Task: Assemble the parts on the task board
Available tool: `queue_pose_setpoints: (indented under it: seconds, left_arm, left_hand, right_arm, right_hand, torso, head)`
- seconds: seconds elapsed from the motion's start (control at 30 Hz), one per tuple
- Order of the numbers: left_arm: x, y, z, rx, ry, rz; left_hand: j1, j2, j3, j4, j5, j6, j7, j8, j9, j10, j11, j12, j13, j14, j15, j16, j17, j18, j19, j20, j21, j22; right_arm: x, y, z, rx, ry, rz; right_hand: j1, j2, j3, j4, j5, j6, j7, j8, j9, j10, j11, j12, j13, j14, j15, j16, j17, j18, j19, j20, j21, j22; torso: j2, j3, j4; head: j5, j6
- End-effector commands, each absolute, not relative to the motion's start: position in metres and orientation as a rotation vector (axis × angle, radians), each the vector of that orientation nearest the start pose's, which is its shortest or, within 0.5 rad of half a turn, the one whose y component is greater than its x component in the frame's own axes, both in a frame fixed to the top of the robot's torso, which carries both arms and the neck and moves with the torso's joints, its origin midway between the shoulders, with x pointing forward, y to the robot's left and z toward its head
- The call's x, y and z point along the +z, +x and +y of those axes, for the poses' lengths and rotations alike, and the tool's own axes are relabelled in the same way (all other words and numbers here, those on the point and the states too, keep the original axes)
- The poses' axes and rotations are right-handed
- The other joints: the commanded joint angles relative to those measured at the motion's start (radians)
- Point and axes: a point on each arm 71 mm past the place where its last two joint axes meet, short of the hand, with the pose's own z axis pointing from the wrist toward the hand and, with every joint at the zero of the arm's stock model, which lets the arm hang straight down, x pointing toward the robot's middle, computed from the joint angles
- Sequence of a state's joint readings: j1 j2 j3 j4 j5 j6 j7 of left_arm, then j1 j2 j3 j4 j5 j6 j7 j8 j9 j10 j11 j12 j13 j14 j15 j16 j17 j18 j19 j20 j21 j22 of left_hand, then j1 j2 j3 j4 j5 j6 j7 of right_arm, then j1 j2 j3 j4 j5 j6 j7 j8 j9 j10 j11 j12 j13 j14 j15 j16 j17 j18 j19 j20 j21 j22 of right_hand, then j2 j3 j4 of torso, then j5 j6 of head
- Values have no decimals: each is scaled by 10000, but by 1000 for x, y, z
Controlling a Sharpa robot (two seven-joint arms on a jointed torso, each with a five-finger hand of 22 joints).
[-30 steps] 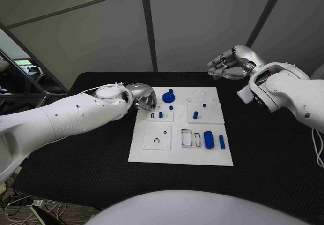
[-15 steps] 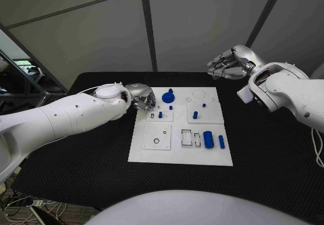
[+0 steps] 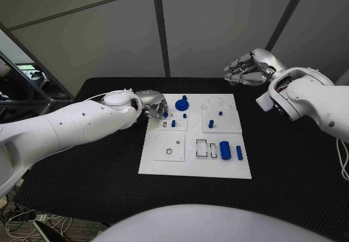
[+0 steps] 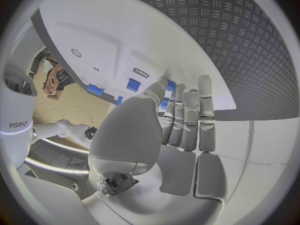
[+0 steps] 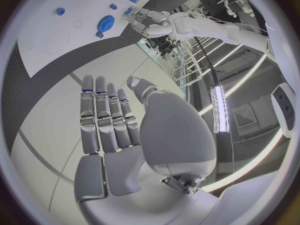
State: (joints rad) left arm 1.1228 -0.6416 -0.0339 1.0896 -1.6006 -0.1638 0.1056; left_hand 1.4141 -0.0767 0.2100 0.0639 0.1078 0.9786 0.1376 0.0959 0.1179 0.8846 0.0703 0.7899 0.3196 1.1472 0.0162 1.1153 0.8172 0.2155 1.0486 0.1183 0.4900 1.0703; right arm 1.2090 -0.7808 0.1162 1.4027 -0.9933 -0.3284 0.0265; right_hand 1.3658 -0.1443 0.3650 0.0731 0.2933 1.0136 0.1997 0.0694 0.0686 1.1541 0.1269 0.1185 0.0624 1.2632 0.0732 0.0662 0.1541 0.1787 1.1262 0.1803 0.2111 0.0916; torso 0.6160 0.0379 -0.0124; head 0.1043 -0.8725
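The white task board [image 3: 164, 166] lies in the middle of the black table. On its far part stand a blue gear [image 3: 181, 105] and small blue pegs [image 3: 211, 123]. A blue cylinder [image 3: 225, 150] and a thin blue bar [image 3: 239, 152] lie at its right side. My left hand [image 3: 151, 108] hovers at the board's far left edge, beside the gear. In the left wrist view, that hand [image 4: 178, 120] has straight fingers and its thumb close to them, with blue pieces [image 4: 133, 83] showing around the thumb tip; whether it pinches one is unclear. My right hand [image 3: 247, 68] is raised beyond the far right corner, fingers stretched, holding nothing.
Square white insert plates [image 3: 169, 146] with holes and slots [image 3: 201, 148] sit on the board's near half. Black table surface [image 3: 87, 171] surrounds the board on all sides. My right forearm [image 3: 309, 103] hangs over the table's right side.
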Motion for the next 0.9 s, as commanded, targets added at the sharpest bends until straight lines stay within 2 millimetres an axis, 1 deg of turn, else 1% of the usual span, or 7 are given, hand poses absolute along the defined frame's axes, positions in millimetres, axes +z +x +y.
queue_pose_setpoints:
  seconds: [0.03, 0.13, 0.27, 0.4, 0.5, 0.73, 0.9]
  left_arm:
    - [-256, 532, 214, -5460, 3665, 18123]
    - [-256, 532, 213, -5493, 3662, 18112]
    - [-256, 533, 212, -5515, 3663, 18110]
    - [-256, 533, 212, -5499, 3651, 18130]
    - [-256, 533, 213, -5477, 3641, 18165]
    - [-257, 533, 214, -5470, 3599, 18327]
    - [-258, 532, 215, -5459, 3608, 18445]
  left_hand:
    - [37, 182, 22, 86, -35, 172, -29, 44, -24, 7, -40, 41, -18, -7, -52, 52, 24, -330, 34, 42, -64, 20]
    - [108, 298, 65, 106, -35, 356, -72, 93, -39, 26, -66, 42, -35, 11, -72, 76, 33, -328, 45, 27, -68, 33]
    - [148, 362, 81, 122, -37, 456, -97, 106, -63, 41, -82, 40, -50, 35, -86, 105, 59, -328, 54, 15, -69, 46]
    - [145, 425, 92, 164, -35, 430, -76, 56, -107, 39, -80, 30, -64, 53, -90, 127, 72, -330, 63, 8, -68, 58]
    - [109, 539, 109, 251, -27, 389, -52, -10, -164, 22, -64, 17, -81, 51, -81, 134, 61, -336, 66, 7, -73, 70]
    - [-43, 995, 251, 606, 59, 180, -3, -258, -355, -133, -12, -11, -113, -67, -31, 99, -50, -349, 26, 38, -124, 94]
    - [-48, 1401, 649, 756, 34, 28, 21, -343, -476, -299, 17, -2, -116, -159, -5, 107, -95, -348, -22, 63, -165, 117]
  right_arm:
    - [-128, 528, -208, 9621, 2917, 15474]
    - [-128, 528, -209, 9619, 2918, 15475]
    - [-128, 528, -209, 9619, 2917, 15480]
    - [-128, 527, -209, 9616, 2918, 15483]
    - [-129, 527, -209, 9614, 2918, 15488]
    - [-129, 528, -209, 9629, 2904, 15508]
    - [-129, 527, -209, 9632, 2900, 15525]
  right_hand:
    - [-47, 63, 1, 83, 37, -17, 7, -19, -4, -6, 70, -66, 5, 1, 50, -16, -15, 48, 80, -15, -43, -15]
    - [-47, 63, 1, 83, 37, -17, 7, -19, -4, -6, 70, -66, 5, 1, 50, -16, -15, 48, 80, -15, -43, -15]
    - [-47, 63, 1, 83, 37, -17, 7, -19, -4, -6, 70, -66, 5, 1, 50, -16, -15, 48, 80, -15, -43, -15]
    - [-61, 75, 1, 102, 39, -16, 8, -19, -4, -6, 71, -67, 5, 4, 52, -15, -23, 48, 87, -13, -54, -23]
    - [-76, 79, -3, 119, 38, -17, 9, -20, -4, -7, 74, -68, 5, 5, 53, -15, -28, 47, 92, -11, -62, -30]
    - [-123, 84, -18, 169, 41, -20, 11, -22, -5, -10, 77, -70, 5, 8, 58, -15, -45, 46, 105, -4, -88, -49]
    - [-148, 92, -23, 200, 53, -23, 12, -23, -6, -11, 78, -71, 5, 10, 60, -15, -55, 46, 113, 0, -105, -61]
  torso:
    - [4, 9, -6]
    - [-1, 11, -3]
    - [1, 8, -12]
    - [2, 5, -8]
    - [-1, 5, 3]
    - [4, -1, 4]
    - [6, 0, 3]
  head:
    - [-5, -2]
    - [-26, -2]
    - [-33, -2]
    - [-38, -2]
    - [-40, -2]
    - [-21, -2]
    - [-19, -2]
